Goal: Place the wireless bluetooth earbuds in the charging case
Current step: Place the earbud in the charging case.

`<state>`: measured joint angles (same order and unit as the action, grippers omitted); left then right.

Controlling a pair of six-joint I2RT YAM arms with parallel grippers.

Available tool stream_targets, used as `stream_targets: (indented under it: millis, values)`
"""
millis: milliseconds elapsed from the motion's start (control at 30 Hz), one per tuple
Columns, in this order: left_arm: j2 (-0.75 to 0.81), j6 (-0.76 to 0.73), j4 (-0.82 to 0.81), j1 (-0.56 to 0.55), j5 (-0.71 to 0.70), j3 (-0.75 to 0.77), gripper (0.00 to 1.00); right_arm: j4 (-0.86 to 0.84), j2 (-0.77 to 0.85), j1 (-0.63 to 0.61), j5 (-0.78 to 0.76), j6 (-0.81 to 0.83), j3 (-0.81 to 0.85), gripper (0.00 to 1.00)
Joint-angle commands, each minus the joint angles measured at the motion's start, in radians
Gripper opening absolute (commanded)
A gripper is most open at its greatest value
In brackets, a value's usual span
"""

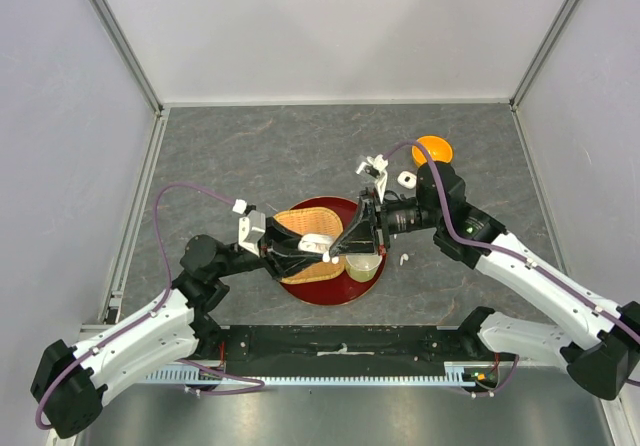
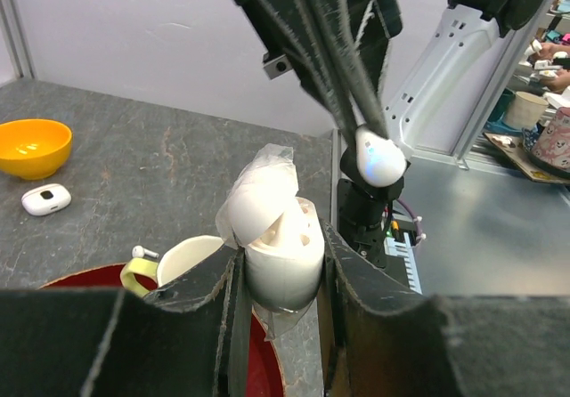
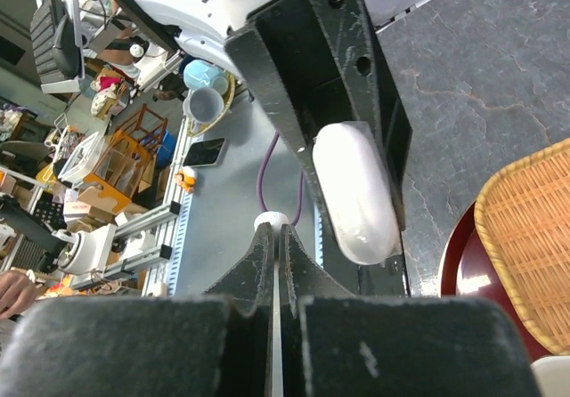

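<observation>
While it hangs just beside the open case (image 2: 280, 259), earbud (image 2: 374, 157): pinched at the tips of your right end effector (image 3: 276, 244).
Left end effector (image 2: 280, 281): clamped on the case body, over the red tray (image 1: 330, 294); keep it level.
Descent: aim the stem at a free socket, lower slowly, then let go.

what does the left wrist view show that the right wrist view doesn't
Only the left wrist view: the white pebble-shaped charging case is open, lid up and sockets showing; an orange plastic bowl and a second closed white case sit on the table. Only the right wrist view: a woven straw basket. Both: the left hand gripping the case, the right hand pinching a tiny white earbud close to it, not yet in.
</observation>
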<state>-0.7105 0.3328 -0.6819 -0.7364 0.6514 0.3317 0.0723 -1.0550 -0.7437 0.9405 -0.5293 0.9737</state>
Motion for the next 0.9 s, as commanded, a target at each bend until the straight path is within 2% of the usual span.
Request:
stream_targets:
  millis: [0,433,867]
  values:
    - [0.002,0.017,-0.068,-0.003,0.044,0.035,0.02,-0.058,-0.026,-0.016,-0.043,0.005,0.037,0.0]
    - [0.019,0.017,-0.081,-0.003,0.08,0.033,0.02,0.046,-0.06,-0.022,-0.158,0.08,0.054,0.0]
    - [0.013,0.031,-0.116,-0.004,0.125,0.029,0.02,0.024,-0.057,-0.022,-0.166,0.13,0.037,0.0]
